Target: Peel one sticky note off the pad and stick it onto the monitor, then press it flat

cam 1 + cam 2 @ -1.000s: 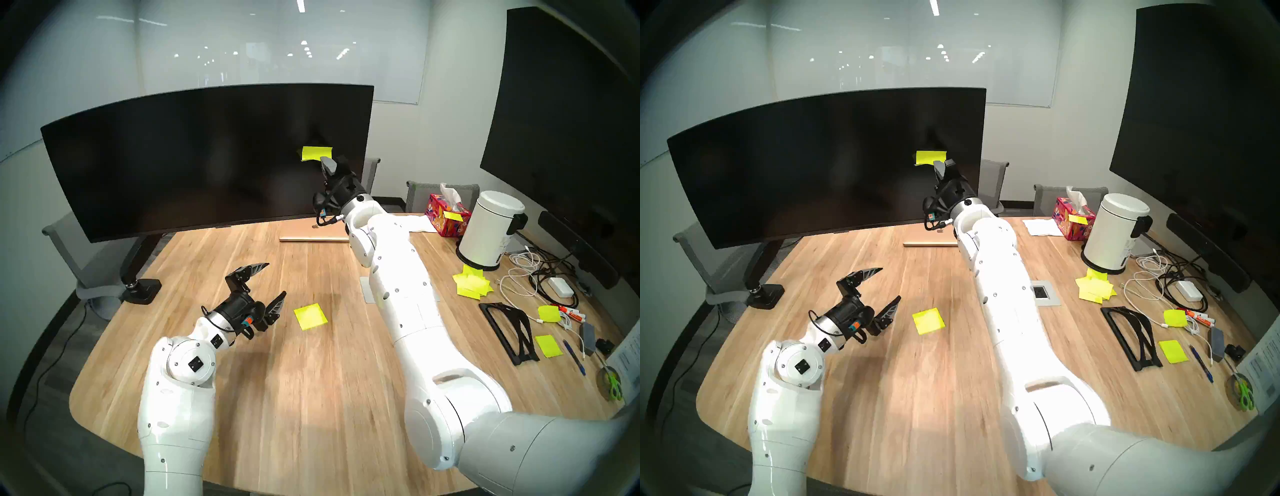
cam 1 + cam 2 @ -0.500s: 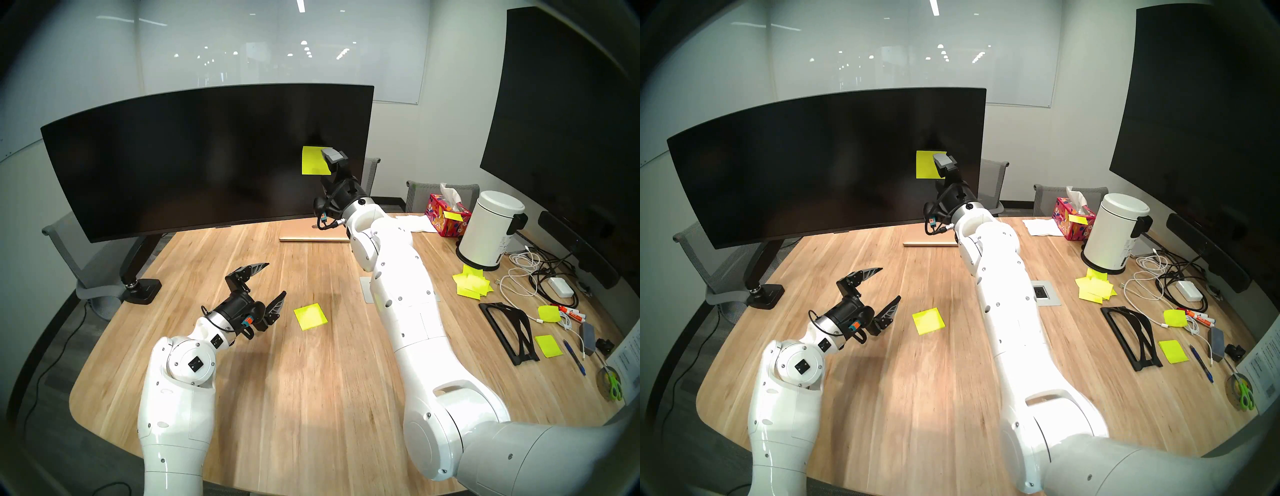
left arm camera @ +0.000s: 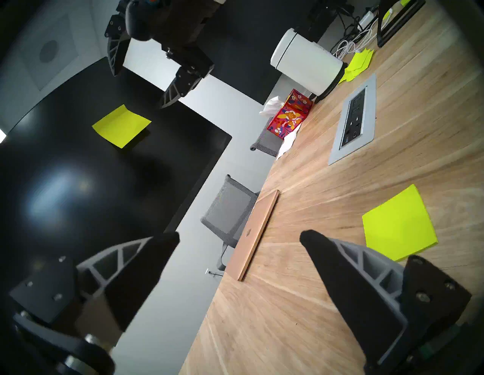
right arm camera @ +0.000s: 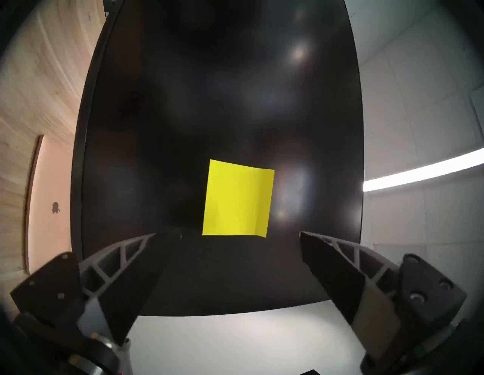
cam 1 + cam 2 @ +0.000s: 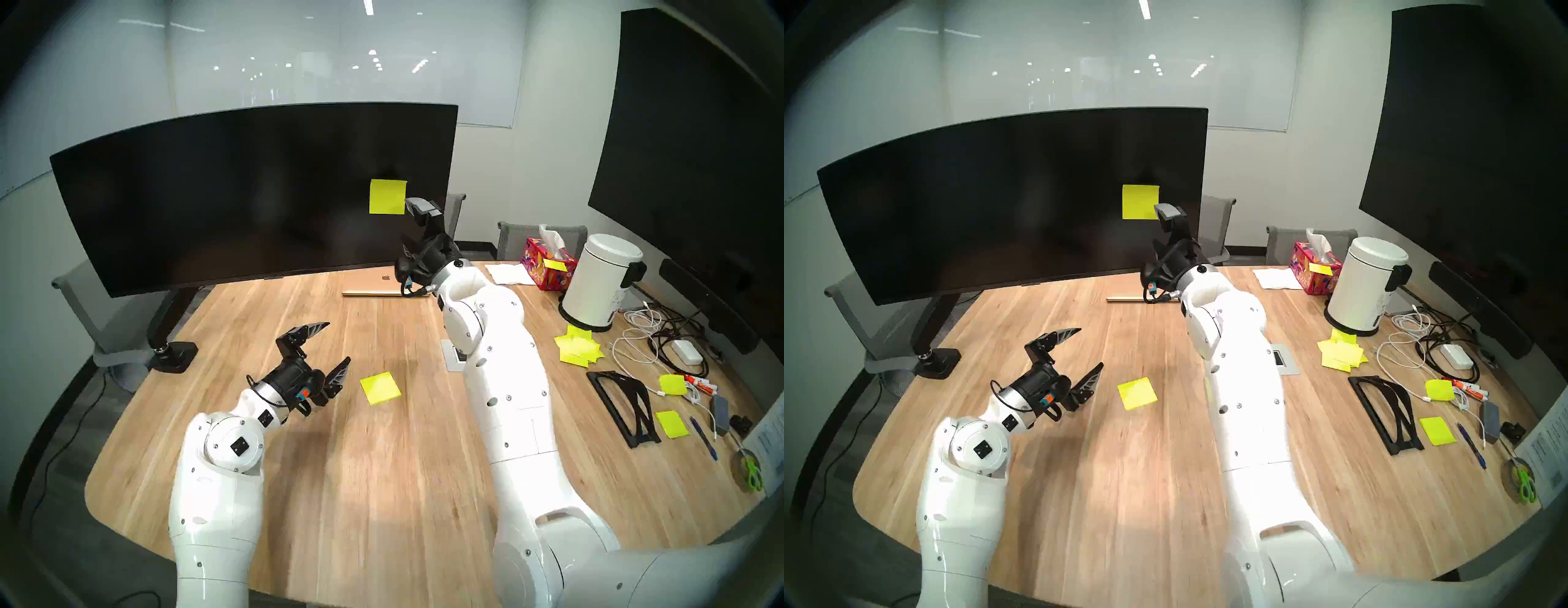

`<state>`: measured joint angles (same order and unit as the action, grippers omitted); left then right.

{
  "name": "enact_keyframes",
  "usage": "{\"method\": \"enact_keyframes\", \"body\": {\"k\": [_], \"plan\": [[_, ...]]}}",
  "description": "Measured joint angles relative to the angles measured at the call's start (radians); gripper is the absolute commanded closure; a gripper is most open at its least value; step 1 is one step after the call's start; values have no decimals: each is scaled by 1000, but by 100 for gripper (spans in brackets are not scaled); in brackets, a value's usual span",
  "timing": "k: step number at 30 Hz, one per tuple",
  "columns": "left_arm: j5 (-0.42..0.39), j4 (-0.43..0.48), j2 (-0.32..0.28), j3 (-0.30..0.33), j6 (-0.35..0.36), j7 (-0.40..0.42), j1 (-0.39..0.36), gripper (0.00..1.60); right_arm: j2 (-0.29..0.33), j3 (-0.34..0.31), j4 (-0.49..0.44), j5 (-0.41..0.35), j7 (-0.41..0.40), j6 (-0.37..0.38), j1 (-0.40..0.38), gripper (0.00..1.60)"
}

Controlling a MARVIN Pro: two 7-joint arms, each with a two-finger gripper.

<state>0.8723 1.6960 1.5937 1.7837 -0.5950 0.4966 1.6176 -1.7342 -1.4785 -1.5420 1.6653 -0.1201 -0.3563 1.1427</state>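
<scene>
A: Where does the thin square neon yellow-green sticky note (image 5: 387, 197) sit?

B: It sits on the right part of the very wide curved black monitor (image 5: 237, 199), hanging square to the screen. In the right wrist view the note (image 4: 237, 198) shows a faint vertical crease near one edge, so whether it lies fully flat cannot be told.

A: What is the state of the right end effector (image 5: 413, 225)?

B: Its fingers are spread and grip nothing. It hangs just beside the note's lower right corner in the head views, with a gap between fingertips and paper. In its own wrist view the right end effector (image 4: 227, 235) frames the note from below without touching it.

A: And the left end effector (image 5: 337, 344)?

B: Also spread and empty, held level above the light wooden bench (image 5: 382, 458), near the small square neon yellow-green pad (image 5: 380, 388). The pad lies flat on the bench, between the two arms. In the left wrist view the pad (image 3: 399, 226) lies just beside one black fingertip (image 3: 314, 241).

A: What else lies on the bench?

B: A closed rose-gold laptop (image 5: 373, 285) under the monitor's right end, a white cylindrical bin (image 5: 602, 282), a floral red tissue box (image 5: 547, 265), and a loose pile of yellow sheets (image 5: 579, 348) at the right.
</scene>
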Motion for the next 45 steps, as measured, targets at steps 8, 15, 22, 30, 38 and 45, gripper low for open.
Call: {"method": "enact_keyframes", "body": {"k": [8, 15, 22, 30, 38, 45], "plan": [[0, 0, 0, 0, 0, 0, 0, 0, 9, 20, -103, -115, -141, -13, 65, 0], [0, 0, 0, 0, 0, 0, 0, 0, 36, 30, -197, -194, -267, 7, 124, 0], [0, 0, 0, 0, 0, 0, 0, 0, 55, 4, -255, -265, -371, 27, 168, 0], [0, 0, 0, 0, 0, 0, 0, 0, 71, -29, -273, -362, -443, 58, 204, 0], [0, 0, 1, 1, 0, 0, 0, 0, 73, -39, -279, -461, -514, 103, 212, 0], [0, 0, 1, 1, 0, 0, 0, 0, 72, -50, -293, -545, -573, 149, 214, 0]]}}
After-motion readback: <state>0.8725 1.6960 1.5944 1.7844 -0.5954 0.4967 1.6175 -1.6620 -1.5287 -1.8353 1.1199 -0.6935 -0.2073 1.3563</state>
